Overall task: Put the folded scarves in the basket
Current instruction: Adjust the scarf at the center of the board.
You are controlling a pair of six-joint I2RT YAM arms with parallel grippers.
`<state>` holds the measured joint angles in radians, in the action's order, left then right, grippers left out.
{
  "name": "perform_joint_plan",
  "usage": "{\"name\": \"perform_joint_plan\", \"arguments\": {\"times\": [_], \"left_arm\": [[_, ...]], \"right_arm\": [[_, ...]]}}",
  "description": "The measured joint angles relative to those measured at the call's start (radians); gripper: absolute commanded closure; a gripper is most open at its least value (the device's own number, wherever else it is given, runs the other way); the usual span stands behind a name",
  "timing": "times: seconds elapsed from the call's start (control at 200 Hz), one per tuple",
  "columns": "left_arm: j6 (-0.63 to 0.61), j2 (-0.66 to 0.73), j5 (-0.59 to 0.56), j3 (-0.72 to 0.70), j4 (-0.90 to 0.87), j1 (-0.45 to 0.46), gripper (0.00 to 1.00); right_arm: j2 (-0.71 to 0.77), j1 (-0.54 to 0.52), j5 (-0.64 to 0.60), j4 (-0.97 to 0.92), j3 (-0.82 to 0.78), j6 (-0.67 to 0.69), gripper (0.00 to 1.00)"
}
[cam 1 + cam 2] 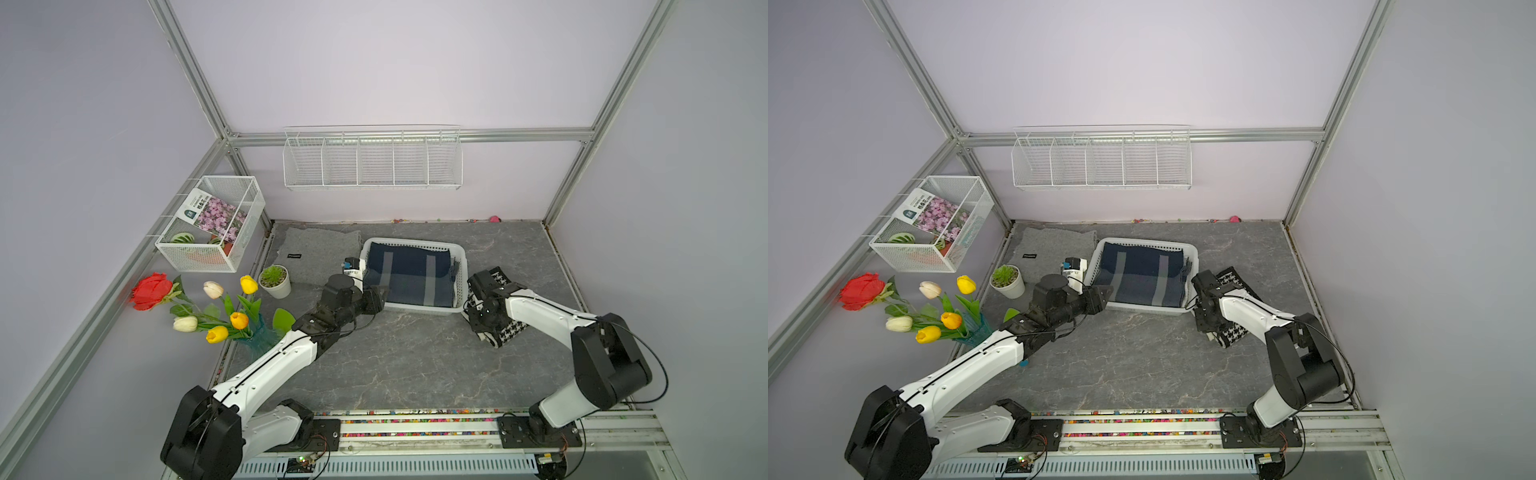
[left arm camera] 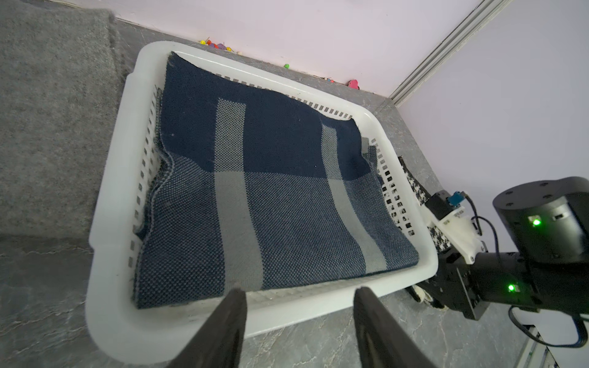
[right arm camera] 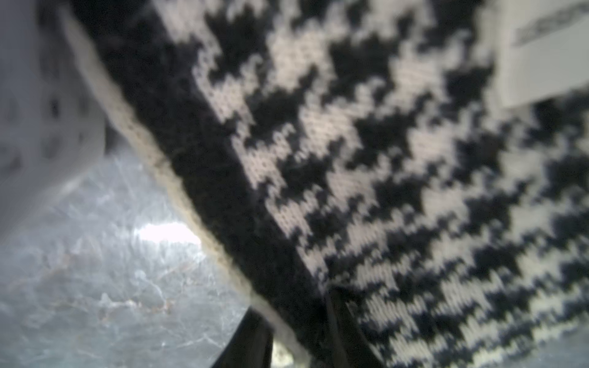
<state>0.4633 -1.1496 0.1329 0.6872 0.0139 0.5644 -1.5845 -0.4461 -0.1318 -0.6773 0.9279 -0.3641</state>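
Observation:
The white slotted basket (image 1: pixel 415 309) (image 1: pixel 1144 309) (image 2: pixel 108 223) stands mid-table with a folded navy and grey plaid scarf (image 1: pixel 409 272) (image 1: pixel 1140 274) (image 2: pixel 271 178) lying flat in it. Just right of the basket, a folded black-and-white houndstooth scarf (image 1: pixel 509 334) (image 1: pixel 1233 332) (image 3: pixel 382 143) lies on the table, partly under my right arm. My right gripper (image 1: pixel 478 318) (image 3: pixel 296 325) is shut on its cream-trimmed edge. My left gripper (image 1: pixel 384 293) (image 1: pixel 1106 293) (image 2: pixel 299 296) is open at the basket's front left corner, holding nothing.
A grey folded cloth (image 1: pixel 320 253) lies left of the basket, with a small potted plant (image 1: pixel 275 280) and a vase of tulips (image 1: pixel 232 316) further left. A wire-mesh box (image 1: pixel 212 224) and a long wire rack (image 1: pixel 372 160) hang on the walls.

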Motion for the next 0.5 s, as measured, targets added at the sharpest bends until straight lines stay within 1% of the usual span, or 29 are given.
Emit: {"name": "perform_joint_plan", "arguments": {"times": [0.145,0.295,0.505], "left_arm": [[0.0,0.006,0.0,0.0,0.0,0.0,0.42],[-0.001,0.002,-0.008,0.0,-0.003,0.0,0.41],[-0.003,-0.014,-0.066,0.0,-0.036,0.0,0.4]], "right_arm": [[0.016,-0.101,-0.06,-0.007,-0.028,-0.05,0.68],[0.077,-0.206,-0.077,-0.013,-0.083,-0.094,0.68],[0.207,-0.269,-0.077,-0.005,-0.196,-0.145,0.66]]}}
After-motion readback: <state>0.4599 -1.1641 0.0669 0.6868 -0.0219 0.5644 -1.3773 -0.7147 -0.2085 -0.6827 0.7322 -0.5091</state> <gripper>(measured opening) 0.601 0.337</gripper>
